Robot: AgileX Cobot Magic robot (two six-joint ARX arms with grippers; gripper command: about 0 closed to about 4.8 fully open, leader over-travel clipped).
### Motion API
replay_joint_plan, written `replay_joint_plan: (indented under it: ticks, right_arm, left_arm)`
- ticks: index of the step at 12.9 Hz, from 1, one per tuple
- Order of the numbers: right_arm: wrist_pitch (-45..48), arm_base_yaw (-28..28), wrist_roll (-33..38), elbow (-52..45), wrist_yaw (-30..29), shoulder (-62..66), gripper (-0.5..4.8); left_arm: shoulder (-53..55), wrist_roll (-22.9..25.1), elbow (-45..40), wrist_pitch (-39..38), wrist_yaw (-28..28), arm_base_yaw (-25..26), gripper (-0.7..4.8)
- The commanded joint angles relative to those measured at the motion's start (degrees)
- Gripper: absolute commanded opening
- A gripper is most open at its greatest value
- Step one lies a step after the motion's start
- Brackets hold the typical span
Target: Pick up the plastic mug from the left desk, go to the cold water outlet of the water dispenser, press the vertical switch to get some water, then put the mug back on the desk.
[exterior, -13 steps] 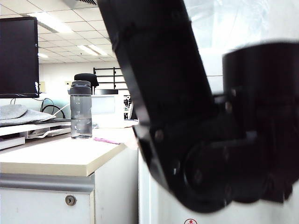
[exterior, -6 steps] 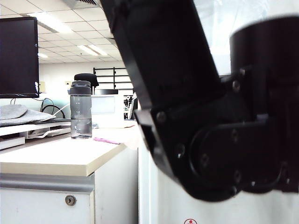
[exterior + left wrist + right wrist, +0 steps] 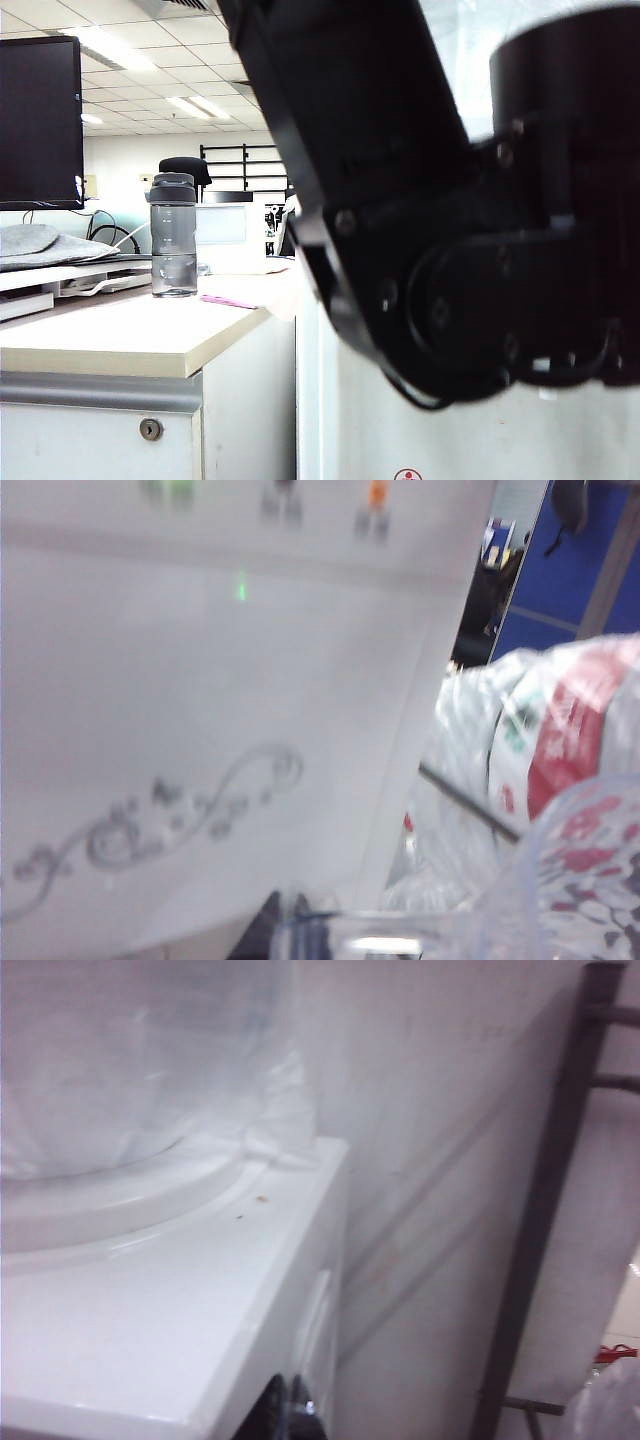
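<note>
Left end effector (image 3: pixel 300 930), clamped on the plastic mug (image 3: pixel 560 880), faces the water dispenser (image 3: pixel 200 700); no writing legible. Right end effector (image 3: pixel 288 1410) beside the dispenser's top: grip unclear.

1. We see the mug (image 3: pixel 560 880) in the left wrist view: clear, dimpled wall, rim close to the camera, blurred.
2. Dispenser (image 3: pixel 200 730): white front panel with grey scrolls, indicator lights along one edge; mug just beside it.
3. Desk (image 3: pixel 130 345): beige slab, grey strip, keyhole drawer; no mug on it.
4. Outlet and switch: not in view.
</note>
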Motion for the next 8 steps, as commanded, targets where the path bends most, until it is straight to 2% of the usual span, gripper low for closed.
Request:
replay_joint_plan:
  ticks: [1,8]
  right_arm:
    - [1.0,-2.3,0.0,0.7,0.3,-2.4,-0.01]
    - [-8.6,-4.5,-1.9,0.9,0.8,-16.0,-0.01]
  left_arm:
    - [-2.0,-0.6,0.2,2.3,-0.8,-0.1,-0.05]
    - [-5.6,-0.6,-0.8,1.8,-2.0,-0.1,-0.05]
